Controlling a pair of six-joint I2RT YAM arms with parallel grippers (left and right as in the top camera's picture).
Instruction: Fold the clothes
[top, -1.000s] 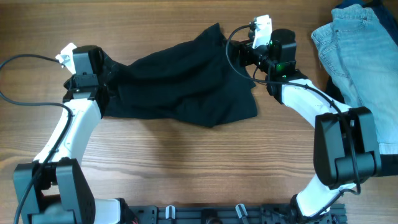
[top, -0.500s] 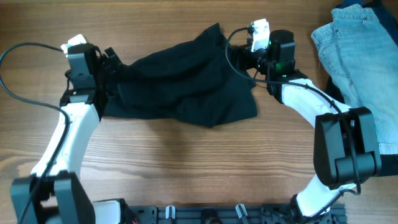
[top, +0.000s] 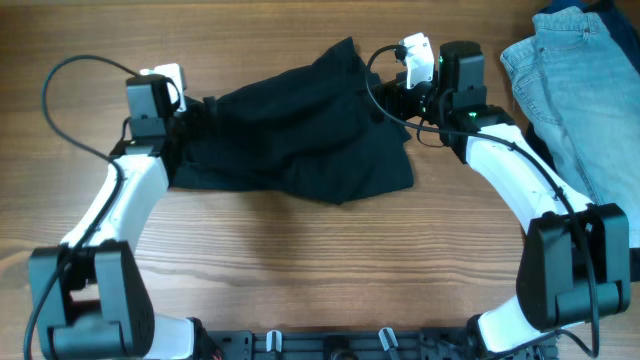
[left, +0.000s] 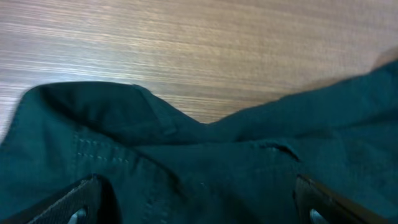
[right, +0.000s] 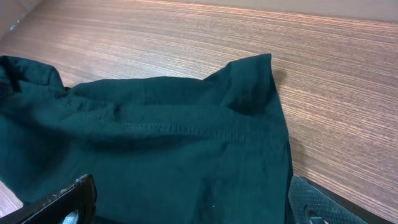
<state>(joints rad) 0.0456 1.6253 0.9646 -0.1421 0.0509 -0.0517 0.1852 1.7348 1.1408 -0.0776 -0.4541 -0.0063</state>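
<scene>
While the shorts (top: 300, 130) lie open and rumpled across the far middle of the table (top: 320, 270), no fold made yet, the step in hand looks like taking hold of both ends for a first fold. Left hand (top: 188, 112) sits at the left end of the cloth, right hand (top: 388, 98) at the right end, each over a hem or band edge. Left wrist view: fingers (left: 78, 202) spread wide at the bottom corners, a stitched seam and a bunched ridge of black cloth lying between them; nothing pinched. Right wrist view: same picture, both fingers far apart, a pointed corner of the cloth ahead and flat fabric between; nothing pinched. Whether the tips touch the cloth cannot be told from either view. Judgement: for a clean fold, each hand should come down on the seamed edge rather than loose middle cloth, take one layer pair only, and close at matching points so the ends lift evenly. Risk: the bunched ridge on the left may get caught and skew the fold. The jeans (top: 570, 90) lie well apart at the right, out of the way.
</scene>
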